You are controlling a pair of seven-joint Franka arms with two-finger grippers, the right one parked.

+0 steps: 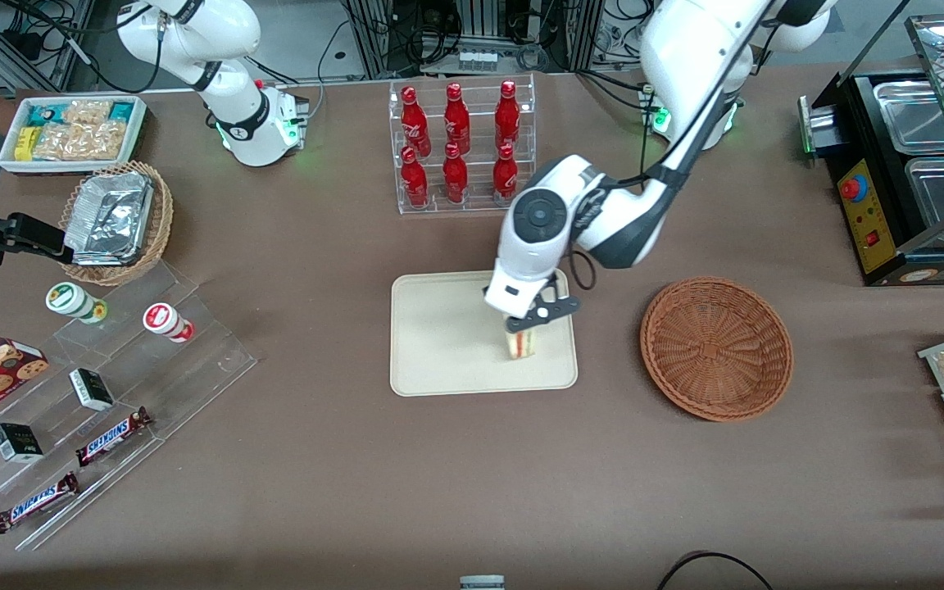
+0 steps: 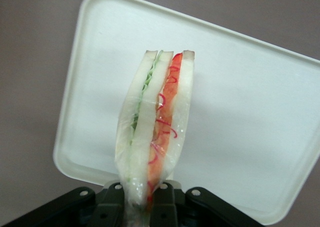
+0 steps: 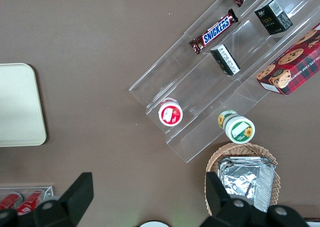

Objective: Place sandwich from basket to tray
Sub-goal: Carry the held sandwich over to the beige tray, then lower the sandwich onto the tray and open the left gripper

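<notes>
From the front I read "SNICKERS" on two brown candy bars [image 1: 111, 436]. My pincer [image 1: 521, 326] grips the clear-wrapped triangular sandwich [image 1: 519, 342] over the cream rectangular tray [image 1: 439, 344]; the reddish-brown wicker basket [image 1: 716, 347] holds nothing. Wrist view: black fingers [image 2: 112, 207] clamp the sandwich [image 2: 157, 122] above the tray [image 2: 240, 107].

The left arm is reaching in from the working arm's end of the table, its wrist pointing down; the gripper [image 1: 531, 321] is hanging low, its fingers [image 2: 114, 203] pinching closed on the sandwich [image 1: 520, 342] it is holding upright.
</notes>
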